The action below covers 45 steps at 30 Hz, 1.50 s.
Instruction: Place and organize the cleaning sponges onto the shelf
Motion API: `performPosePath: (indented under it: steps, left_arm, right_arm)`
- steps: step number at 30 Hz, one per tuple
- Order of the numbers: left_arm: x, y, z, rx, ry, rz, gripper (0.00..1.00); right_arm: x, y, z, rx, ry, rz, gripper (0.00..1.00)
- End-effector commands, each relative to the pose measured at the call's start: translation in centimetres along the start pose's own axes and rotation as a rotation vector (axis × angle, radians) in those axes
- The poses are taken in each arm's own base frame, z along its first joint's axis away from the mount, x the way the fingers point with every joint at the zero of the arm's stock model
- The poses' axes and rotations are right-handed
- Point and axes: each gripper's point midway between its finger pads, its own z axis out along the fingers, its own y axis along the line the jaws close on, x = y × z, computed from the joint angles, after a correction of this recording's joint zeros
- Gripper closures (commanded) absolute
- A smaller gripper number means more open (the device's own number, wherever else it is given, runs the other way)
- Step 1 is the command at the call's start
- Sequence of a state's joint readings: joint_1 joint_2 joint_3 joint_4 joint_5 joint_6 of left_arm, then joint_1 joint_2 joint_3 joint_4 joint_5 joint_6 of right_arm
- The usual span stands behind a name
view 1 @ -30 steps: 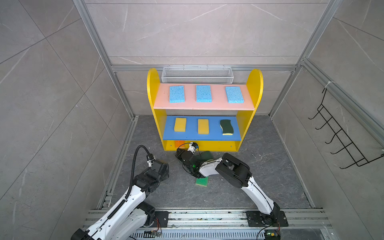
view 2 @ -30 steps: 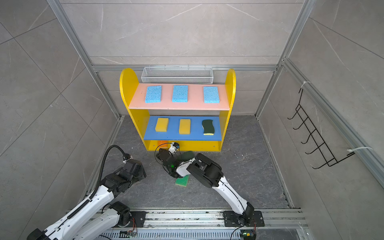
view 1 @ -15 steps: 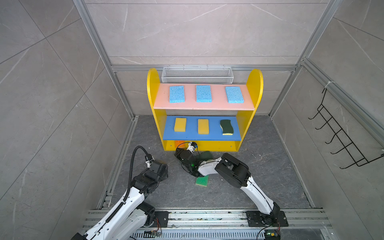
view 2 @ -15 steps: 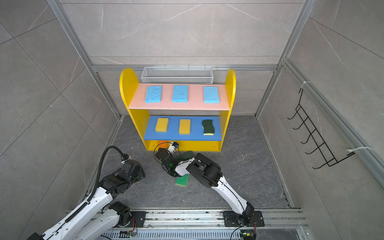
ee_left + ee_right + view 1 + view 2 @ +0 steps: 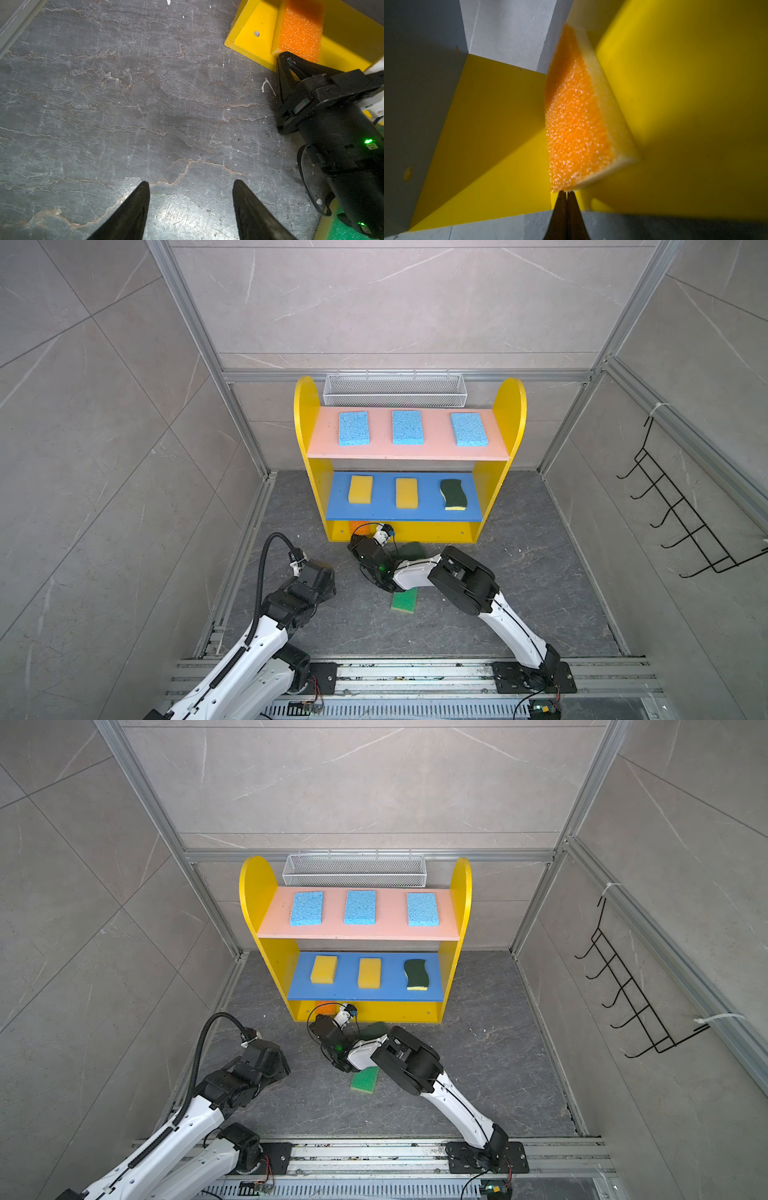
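Clenched right hand (image 5: 566, 195) seems to push the orange sponge (image 5: 575, 128) into the shelf (image 5: 514, 406)'s bottom tier; the green sponge (image 5: 405, 600) should follow.

**Seven sponges on the shelf, two on the floor**

The shelf (image 5: 305, 414), with yellow round-topped sides, stands just beyond the right gripper (image 5: 566, 193). An orange sponge (image 5: 575, 128) with a pale yellow layer lies on the bottom board, its near corner right at the gripper's tips. On the blue board above lie two yellow sponges (image 5: 360, 489) (image 5: 406, 492) and a wavy green sponge (image 5: 453, 494). Higher up, three blue sponges (image 5: 353, 428) (image 5: 407, 427) (image 5: 468, 429) lie in a row on the pink board. Behind the gripper, under its arm, a bright green sponge (image 5: 405, 600) lies flat on the floor. A blurred dark green sponge (image 5: 412, 549) lies beside the arm, near the shelf front.
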<state>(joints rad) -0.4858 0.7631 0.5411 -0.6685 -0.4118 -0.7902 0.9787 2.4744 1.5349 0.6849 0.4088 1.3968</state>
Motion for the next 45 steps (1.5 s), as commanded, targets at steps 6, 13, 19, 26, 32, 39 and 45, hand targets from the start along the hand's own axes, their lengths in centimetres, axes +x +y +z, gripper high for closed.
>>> performPosePath:
  steps: [6,13,19,26,32,39,45]
  left_arm:
    - [0.3,0.6,0.1,-0.011,-0.003,-0.031,0.33]
    - [0.4,0.7,0.3,-0.014,0.003,-0.027,0.33]
    - [0.6,0.7,0.3,-0.013,0.007,-0.032,0.33]
    - [1.1,1.0,0.6,-0.020,0.020,-0.039,0.33]
    - [1.3,1.0,0.8,-0.022,0.026,-0.041,0.33]
    - [1.5,1.2,0.8,-0.024,0.028,-0.046,0.33]
    - [1.6,1.3,0.8,-0.028,0.031,-0.048,0.33]
  right_arm:
    - [1.9,-6.0,0.3,0.146,0.030,-0.059,1.00]
    - [1.9,-6.2,0.4,0.146,0.028,-0.063,1.00]
    - [2.0,-6.1,0.8,0.142,0.029,-0.064,1.00]
    - [2.0,-5.8,0.9,0.137,0.029,-0.059,1.00]
    - [1.9,-5.7,1.0,0.136,0.028,-0.055,1.00]
    - [2.5,-7.1,1.4,0.160,0.045,-0.066,1.00]
    - [2.6,-7.2,1.3,0.161,0.053,-0.065,1.00]
